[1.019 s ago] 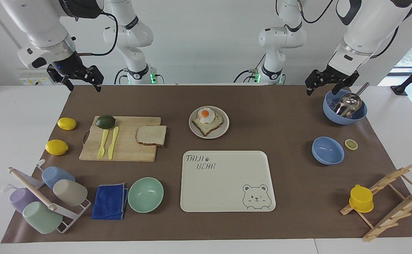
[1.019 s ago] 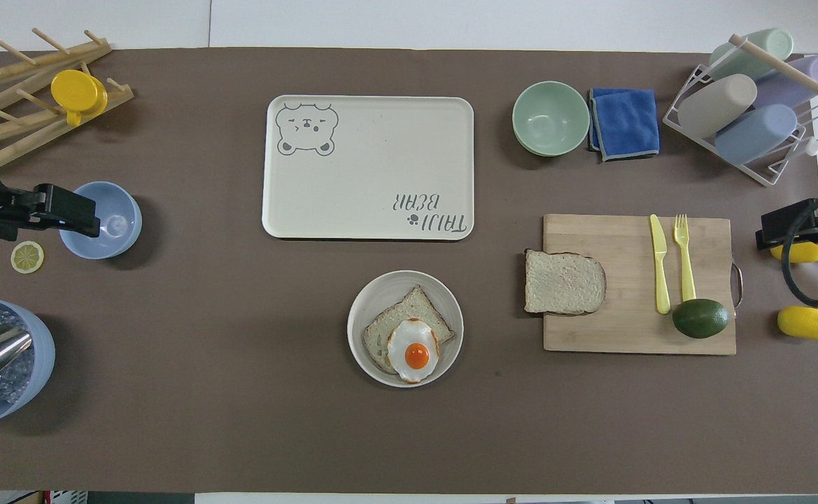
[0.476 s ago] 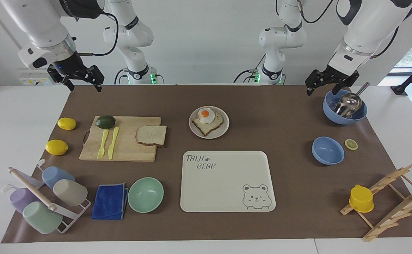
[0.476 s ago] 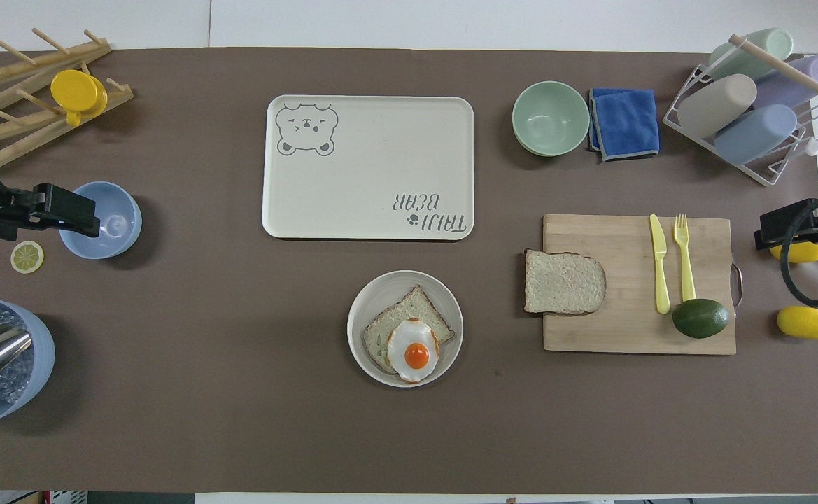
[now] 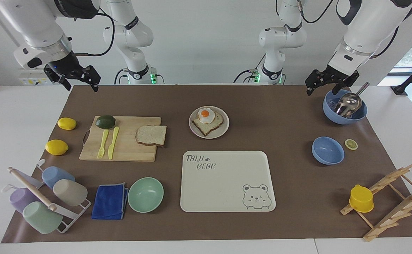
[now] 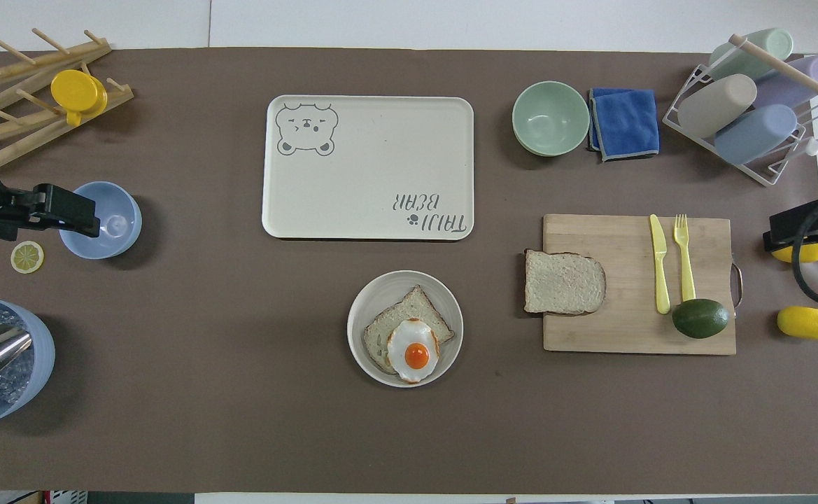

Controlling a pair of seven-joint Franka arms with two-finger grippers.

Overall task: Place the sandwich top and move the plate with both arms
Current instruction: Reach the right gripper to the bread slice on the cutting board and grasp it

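You are seeing the sandwich top (image 5: 151,135) lying flat on the wooden cutting board (image 5: 121,139), with one edge hanging a little over the board's end that is toward the plate (image 5: 223,131). The plate is standing beside the board, and it is carrying the egg slice (image 5: 207,120). I judge the bread light and soft, so it is bending and tearing easily; you should be pinching it gently at the overhanging crust. The plate looks stiff and smooth, so take its rim from two ends. The right gripper (image 5: 74,78) is hanging open above the table's edge, and the left gripper (image 5: 327,83) is hanging open beside the blue bowl (image 5: 345,112).
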